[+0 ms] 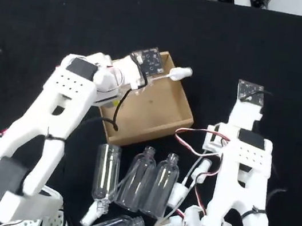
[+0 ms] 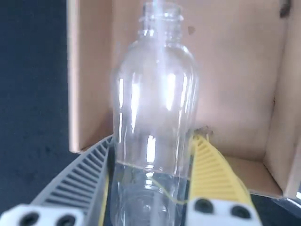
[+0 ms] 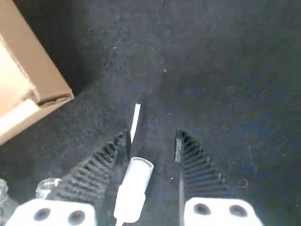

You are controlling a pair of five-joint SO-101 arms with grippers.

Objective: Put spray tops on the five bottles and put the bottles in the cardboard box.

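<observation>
Clamping the clear bottle (image 2: 153,94) low, your left claw (image 2: 154,140) needs gentle pressure: it looks light, slick, crushable; right claw (image 3: 151,133) gapes.

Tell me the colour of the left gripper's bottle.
Colourless, see-through bottle; best in the left wrist view.
</observation>
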